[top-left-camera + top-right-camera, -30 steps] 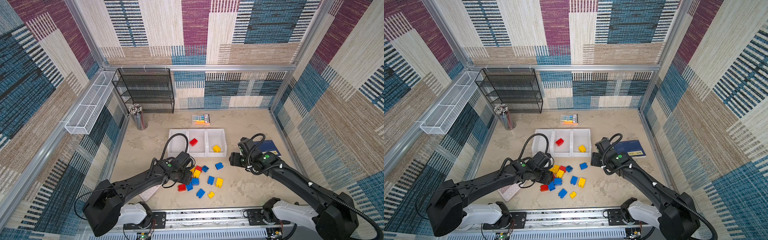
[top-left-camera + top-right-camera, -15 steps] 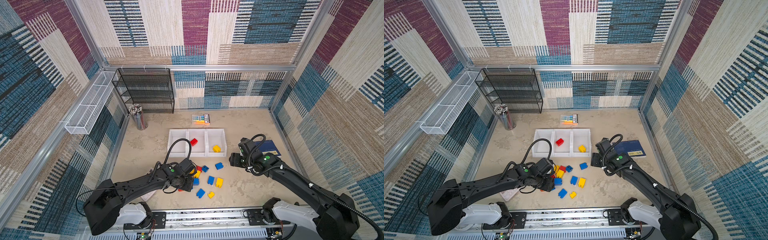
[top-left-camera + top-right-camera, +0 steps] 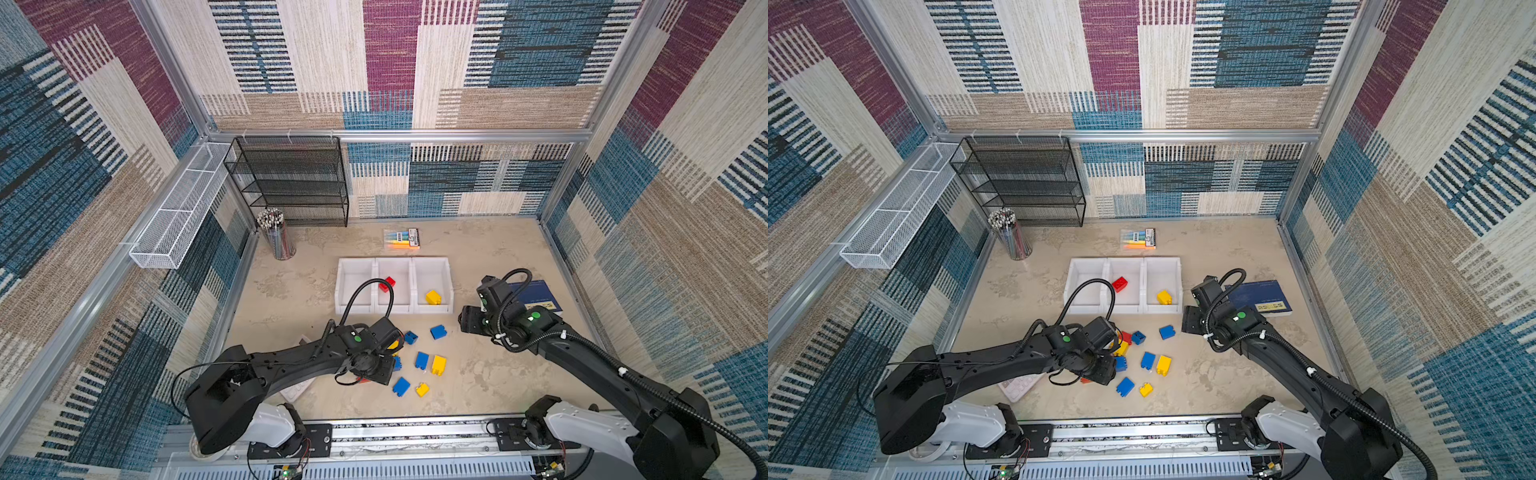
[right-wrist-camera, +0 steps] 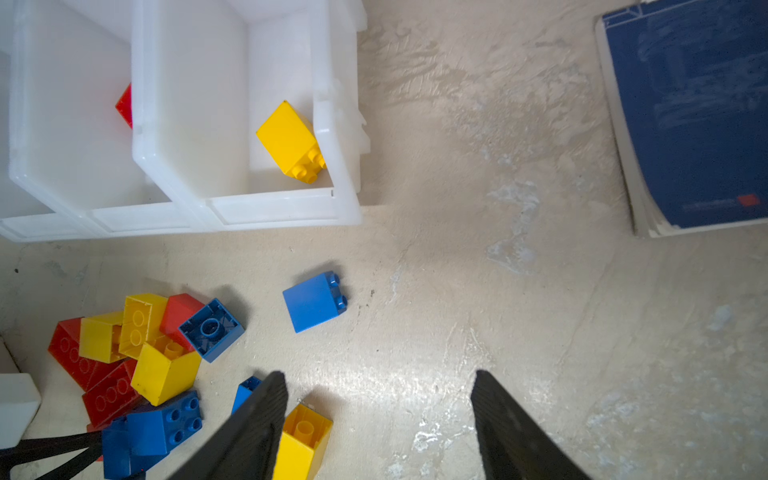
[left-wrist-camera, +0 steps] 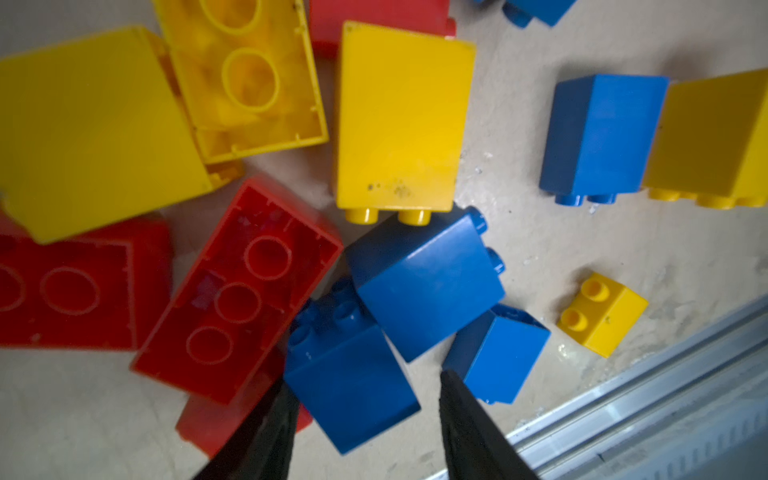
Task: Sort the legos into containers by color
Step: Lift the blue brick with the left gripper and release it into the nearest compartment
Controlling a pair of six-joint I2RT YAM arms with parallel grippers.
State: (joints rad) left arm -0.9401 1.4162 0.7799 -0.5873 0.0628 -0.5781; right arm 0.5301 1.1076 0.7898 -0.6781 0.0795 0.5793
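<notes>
The left hand point(image 5: 365, 379), fingers apart, straddles a blue lego point(image 5: 349, 386) in the heap point(image 5: 249, 208) on the table point(image 5: 540, 249), seemingly lined up to pinch it. The right hand point(image 4: 378, 415), apart and empty, hovers near the white bins point(image 4: 270, 208), where a red lego point(image 3: 387, 284) and a yellow lego point(image 4: 289, 141) lie in separate bins.

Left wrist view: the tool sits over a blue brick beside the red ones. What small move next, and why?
Probably ease the left tool down a little and close on the blue brick. The jaws stand open astride it, a gap showing on one side, and the leftmost bin shows no brick yet.
</notes>
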